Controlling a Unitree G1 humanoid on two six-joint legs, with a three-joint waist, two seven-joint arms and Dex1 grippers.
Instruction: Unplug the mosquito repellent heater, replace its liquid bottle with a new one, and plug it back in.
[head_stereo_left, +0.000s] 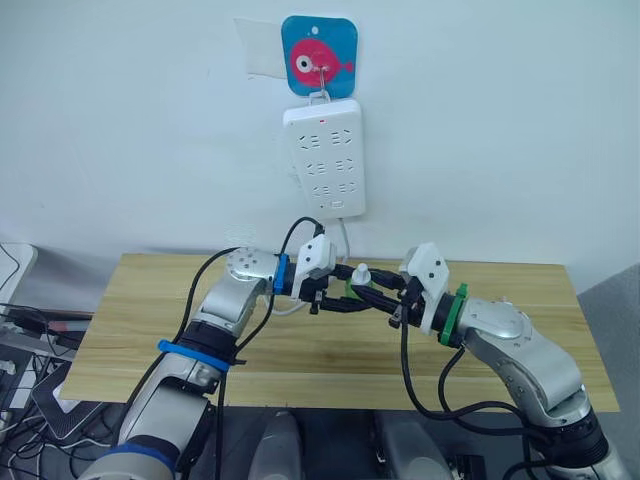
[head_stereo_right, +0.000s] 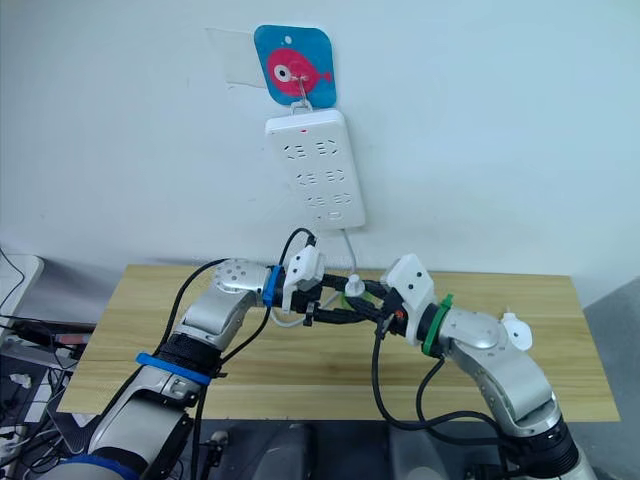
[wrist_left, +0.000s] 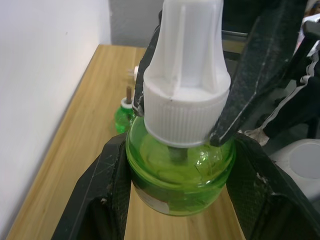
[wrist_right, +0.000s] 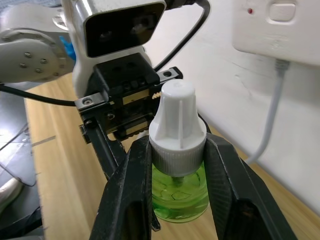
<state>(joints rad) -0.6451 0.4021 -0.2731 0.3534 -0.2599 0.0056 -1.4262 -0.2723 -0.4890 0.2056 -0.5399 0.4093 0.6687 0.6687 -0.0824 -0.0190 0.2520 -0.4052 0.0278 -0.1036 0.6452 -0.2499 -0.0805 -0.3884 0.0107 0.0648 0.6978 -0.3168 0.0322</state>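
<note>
A green liquid bottle (wrist_left: 180, 180) with a white cap (wrist_left: 182, 85) is held above the wooden table between both grippers. My left gripper (head_stereo_left: 343, 292) is shut on its green body. My right gripper (wrist_right: 178, 152) is shut on the cap's ribbed collar. A second green bottle (wrist_left: 122, 114), uncapped with its wick showing, stands on the table near the wall. The white rounded mosquito repellent heater (head_stereo_right: 514, 330) lies on the table beside my right forearm, unplugged.
A white multi-socket power strip (head_stereo_left: 325, 160) hangs on the wall from a blue fish hook plate (head_stereo_left: 319, 57), and its cable (wrist_right: 270, 120) drops onto the table (head_stereo_left: 130, 330). A narrow strip of table lies between the grippers and the wall.
</note>
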